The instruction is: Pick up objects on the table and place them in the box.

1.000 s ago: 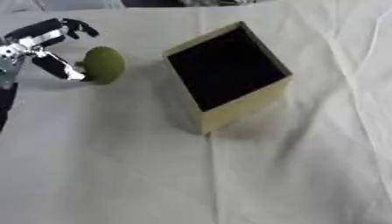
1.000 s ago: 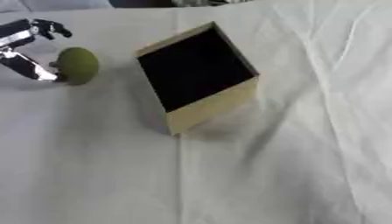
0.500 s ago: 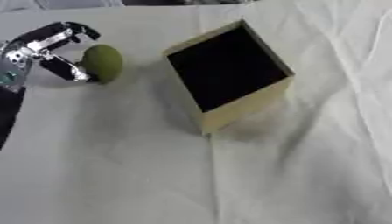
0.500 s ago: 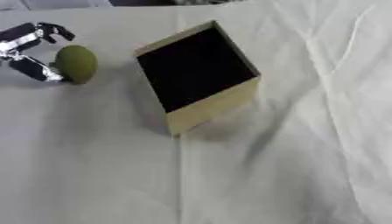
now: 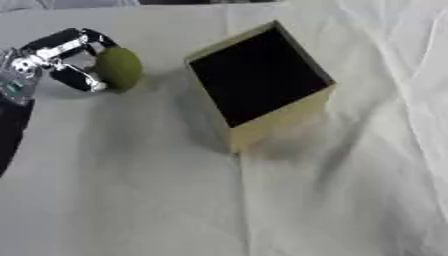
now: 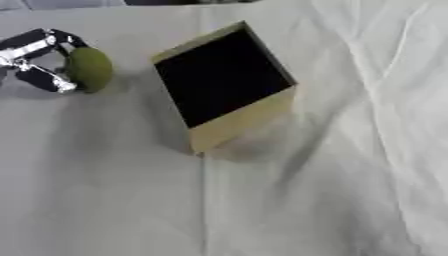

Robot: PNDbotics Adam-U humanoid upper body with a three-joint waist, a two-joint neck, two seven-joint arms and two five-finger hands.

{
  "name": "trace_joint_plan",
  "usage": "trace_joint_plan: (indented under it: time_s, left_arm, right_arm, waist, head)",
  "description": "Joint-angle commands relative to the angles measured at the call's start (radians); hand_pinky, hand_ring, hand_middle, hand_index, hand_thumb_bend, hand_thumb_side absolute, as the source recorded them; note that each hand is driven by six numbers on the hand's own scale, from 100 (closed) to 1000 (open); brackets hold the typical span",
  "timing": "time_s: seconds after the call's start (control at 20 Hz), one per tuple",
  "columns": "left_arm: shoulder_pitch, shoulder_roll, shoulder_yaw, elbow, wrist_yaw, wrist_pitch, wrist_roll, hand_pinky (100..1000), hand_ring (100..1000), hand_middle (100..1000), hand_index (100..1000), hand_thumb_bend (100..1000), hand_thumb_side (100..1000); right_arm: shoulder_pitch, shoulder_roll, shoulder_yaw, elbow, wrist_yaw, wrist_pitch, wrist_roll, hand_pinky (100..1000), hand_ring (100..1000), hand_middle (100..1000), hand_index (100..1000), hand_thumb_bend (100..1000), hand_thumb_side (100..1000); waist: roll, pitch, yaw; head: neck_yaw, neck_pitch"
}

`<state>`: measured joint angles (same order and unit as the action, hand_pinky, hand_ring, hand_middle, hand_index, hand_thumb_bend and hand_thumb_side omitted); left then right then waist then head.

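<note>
A green oval object lies on the white cloth at the upper left. My left hand comes in from the left edge and is curled round it, fingers over its top and thumb under its near side, both touching it. To its right stands the open tan box with a dark inside, turned cornerwise to me. About a hand's width of cloth separates the object from the box. My right hand shows in no view.
The white cloth covers the whole table, with folds and creases on the right side and a seam running down the middle front. A dark part of my left arm lies along the left edge.
My left hand has closed in on the green object, its fingers and thumb now touching it. The object and the box have stayed in place.
</note>
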<state>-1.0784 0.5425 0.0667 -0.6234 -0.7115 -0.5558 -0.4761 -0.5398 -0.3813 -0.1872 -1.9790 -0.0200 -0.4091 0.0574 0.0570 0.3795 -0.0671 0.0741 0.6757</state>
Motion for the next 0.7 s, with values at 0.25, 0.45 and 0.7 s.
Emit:
trace_joint_plan:
  time_s: [0.25,0.45,0.7]
  left_arm:
    - [-0.021,0.020,-0.001,-0.018,0.050,-0.008,-0.037,615,815,592,729,135,100]
    - [-0.018,0.024,-0.001,-0.049,0.046,-0.017,0.006,553,768,560,693,100,100]
    - [-0.009,0.041,-0.012,-0.155,0.064,-0.050,0.036,541,732,545,676,100,100]
  right_arm:
    - [-0.006,-0.012,-0.011,-0.021,-0.006,0.003,0.001,852,841,610,738,100,470]
    - [-0.002,-0.012,-0.012,-0.021,-0.006,0.005,0.001,852,840,609,738,100,470]
    - [0.002,-0.015,-0.014,-0.021,-0.005,0.006,-0.001,852,838,608,738,100,468]
  waist:
    - [-0.003,-0.023,-0.001]
    - [-0.003,-0.027,0.000]
    - [-0.001,-0.032,0.004]
  head:
    - [0.002,-0.005]
    - [0.001,-0.003]
    - [-0.007,0.004]
